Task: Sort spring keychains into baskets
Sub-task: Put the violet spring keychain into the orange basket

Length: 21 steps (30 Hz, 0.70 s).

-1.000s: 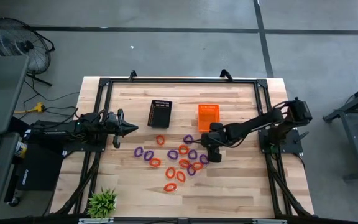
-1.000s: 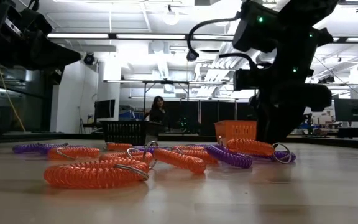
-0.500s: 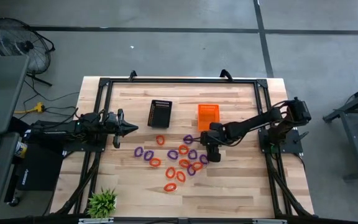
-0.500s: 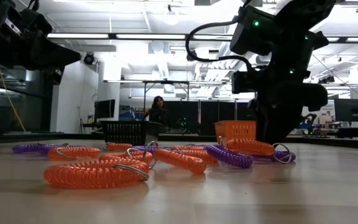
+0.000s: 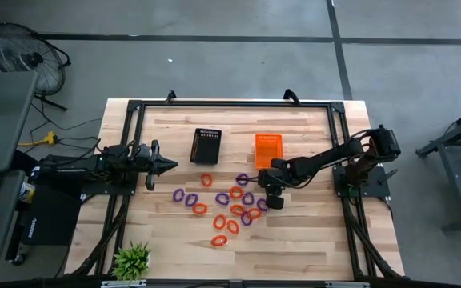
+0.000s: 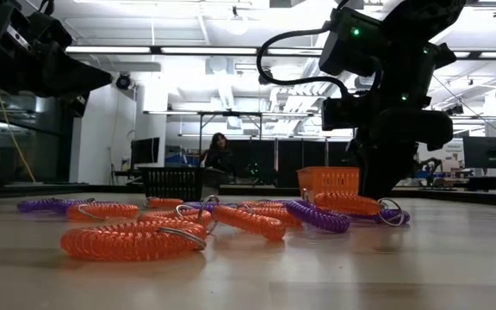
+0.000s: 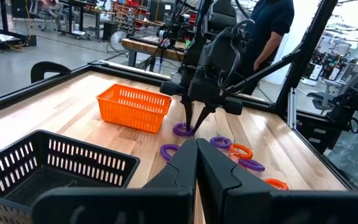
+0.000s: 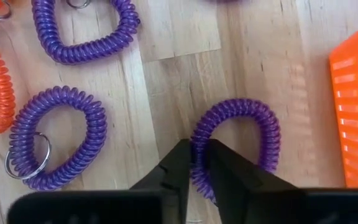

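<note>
Your right gripper has just snapped from spread to pinching a purple spring keychain beside the orange basket, mid-table, arm angled down, left gripper pressed together near the table's left edge

Grey concrete floor spreads around the pale wooden surface; a round fan stands far-left, a small green plant sits at the near edge, ceiling strip lights glow overhead.
</note>
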### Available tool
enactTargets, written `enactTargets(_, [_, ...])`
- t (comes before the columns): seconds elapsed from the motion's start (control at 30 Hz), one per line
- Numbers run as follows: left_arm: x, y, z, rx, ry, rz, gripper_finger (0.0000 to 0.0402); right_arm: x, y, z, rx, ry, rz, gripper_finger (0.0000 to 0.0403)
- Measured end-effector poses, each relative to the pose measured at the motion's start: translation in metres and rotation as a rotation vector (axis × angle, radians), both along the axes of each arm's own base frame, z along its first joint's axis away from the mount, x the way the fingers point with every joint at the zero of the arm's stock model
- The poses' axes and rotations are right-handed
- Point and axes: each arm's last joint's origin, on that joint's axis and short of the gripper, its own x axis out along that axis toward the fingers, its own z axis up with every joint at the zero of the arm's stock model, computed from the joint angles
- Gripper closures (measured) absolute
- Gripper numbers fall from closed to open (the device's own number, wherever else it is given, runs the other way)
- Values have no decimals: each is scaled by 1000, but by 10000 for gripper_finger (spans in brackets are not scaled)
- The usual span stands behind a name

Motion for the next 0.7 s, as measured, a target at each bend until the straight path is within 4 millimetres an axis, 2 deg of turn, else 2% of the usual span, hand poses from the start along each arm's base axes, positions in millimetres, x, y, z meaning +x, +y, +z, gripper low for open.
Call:
enactTargets(0.17, [0,0,0,0,-1,0,401,0,0,0,6,1,-20,380])
enactTargets(0.4, [0,0,0,0,0,0,401,6,1,6,16,-3,-46,375])
enactTargets(0.5, [0,0,0,0,0,0,401,16,2,18,22,-30,-45,377])
enactTargets(0.7, [0,0,0,0,0,0,401,35,4,56,18,-58,-44,378])
